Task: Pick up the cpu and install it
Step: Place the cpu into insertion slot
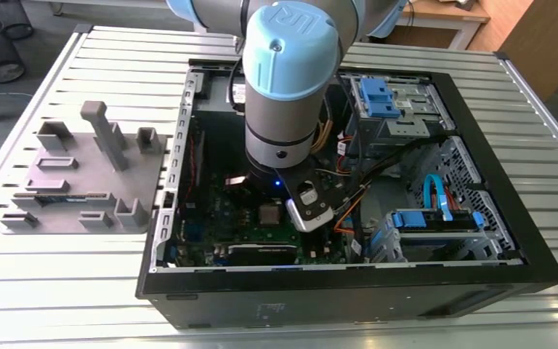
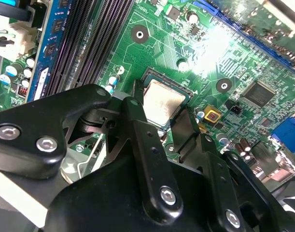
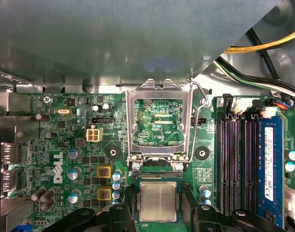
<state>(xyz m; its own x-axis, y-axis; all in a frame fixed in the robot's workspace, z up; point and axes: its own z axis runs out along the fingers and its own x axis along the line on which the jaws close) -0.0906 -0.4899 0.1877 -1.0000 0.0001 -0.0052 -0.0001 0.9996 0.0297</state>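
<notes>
Slatted metal table (image 1: 551,145) with an open black PC case (image 1: 357,302) lying on it. Just beside the case, on the exterior view's left, sits a grey fixture tray (image 1: 75,174). The arm (image 1: 284,87) reaches straight down into the case, over the green motherboard (image 3: 65,145). In the first wrist view the silver socket frame (image 3: 159,89) is flipped open, hinged at the socket's edge, and the dark memory slots (image 3: 234,164) run alongside. The gripper (image 2: 161,108) is right down at the socket with its 2 black fingers (image 2: 140,125) spread apart, 1 on each side of the chip and, as far as I can see, pinching it. The cpu (image 3: 158,200) lies flat in the socket, silvery top up, between those fingers.
</notes>
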